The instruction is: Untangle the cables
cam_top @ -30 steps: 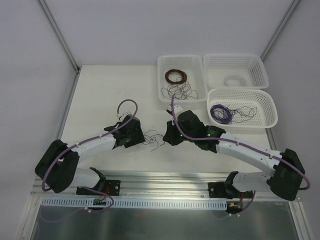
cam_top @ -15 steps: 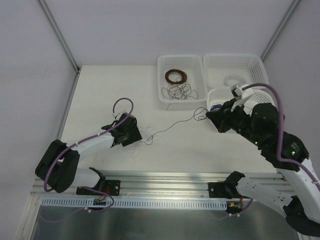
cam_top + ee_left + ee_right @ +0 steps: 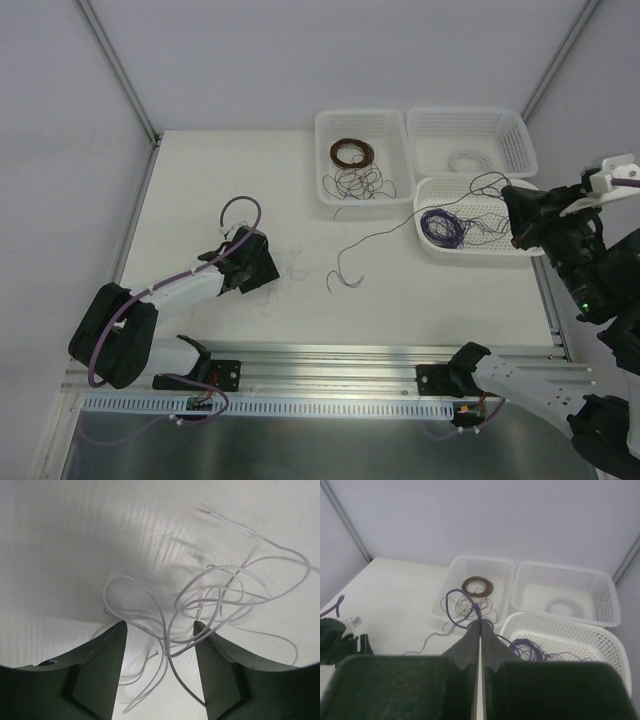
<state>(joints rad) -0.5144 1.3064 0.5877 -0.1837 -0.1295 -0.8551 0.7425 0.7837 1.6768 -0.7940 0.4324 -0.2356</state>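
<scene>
Over near-right basket [image 3: 478, 251], right tool [image 3: 516, 222] raised well above bench [image 3: 220, 180], fingers pressed together, pinching purple wire [image 3: 476, 612] right at tips. From pinch, loops up, then drops toward far-left basket [image 3: 360, 116] & bench. Loose tail on bench between the two arms, near end curled. Near left, left tool [image 3: 159, 630] low over bench w/ fingers spread, nothing gripped. White wire [image 3: 207, 600] in slack crossing loops between & beyond them. So purple lifted, white down on bench; apart, judging by top view. Snag on purple bundle [image 3: 438, 228] in basket below: can't tell.

Handling, as a guess: hair-thin, near weightless, limp but w/ springy curl. Won't stay where dropped, likely to cling to basket mesh. Slips from shallow pinch, kinks if yanked. Best hold at a free end or a single run, never at a crossing. For white, try copper-tipped end just beside one finger. Pull slow; watch for loops tightening into knots.

Room: plenty of bare bench mid & far left. Tight on right, w/ three baskets packed together, rims & mesh ready to catch a trailing tail. Brown coil [image 3: 352, 153] w/ loose dark strands close to tail's path. Keep clear of bench's right edge & slanted frame post [image 3: 560, 60].
</scene>
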